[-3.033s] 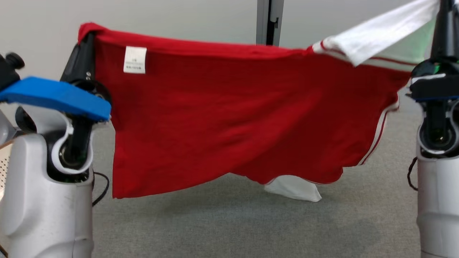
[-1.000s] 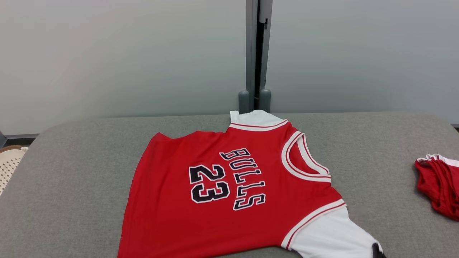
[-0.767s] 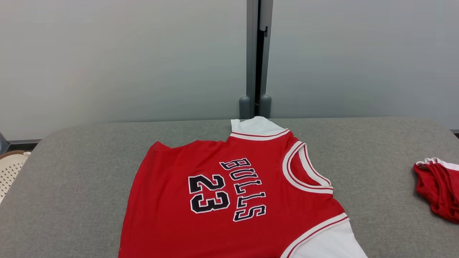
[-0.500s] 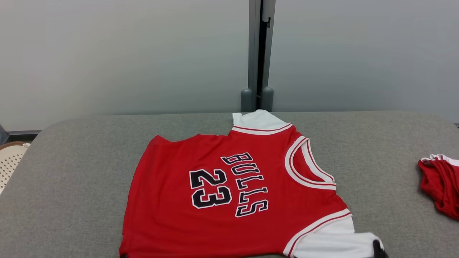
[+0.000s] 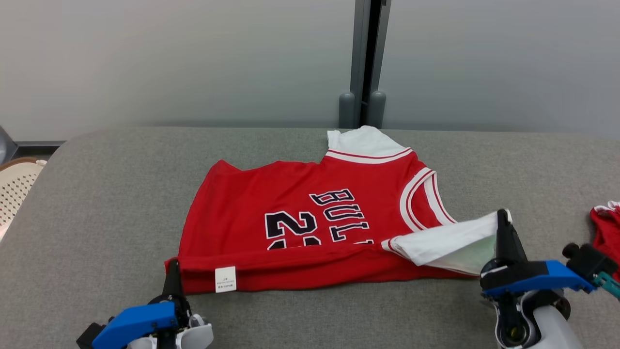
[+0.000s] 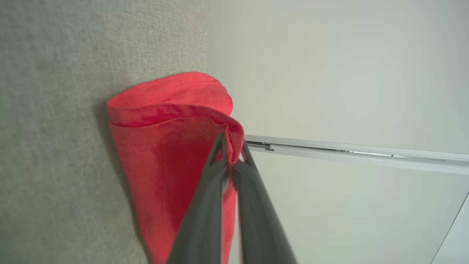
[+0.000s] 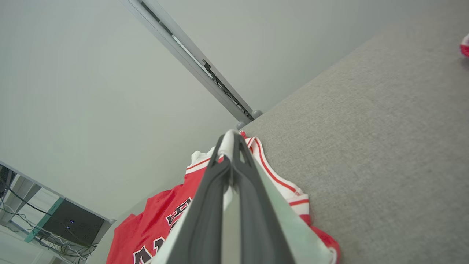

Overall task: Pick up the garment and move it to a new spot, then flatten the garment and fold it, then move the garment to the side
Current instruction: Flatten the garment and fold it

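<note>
- On the grey tabletop, around its middle: the red garment, a jersey with white sleeves, chest side up, neck opening toward the right.
- Near long edge of it lifted and doubled back over the lower half of the black number and lettering; inside of the cloth up along the fold, with a small white label near the left end.
- Left pincer at the near-left corner of the fold, fingers pressed together on the red hem; in the left wrist view, red cloth wrapped over both fingertips and pinched between them.
- Right pincer at the near right, closed tight on the white sleeve; sleeve raised off the tabletop and stretched from the red body to the fingertips, pale underside up.
- In the right wrist view, white cloth squeezed between the two dark fingers, printed chest beyond and below.
- Far sleeve flat on the tabletop, close to the back edge, in front of the grey post between the pale wall panels.
- Second red-and-white bundle bunched at the right edge of the head view, well apart from the garment.
- Pale perforated basket beyond the tabletop's left end.
</note>
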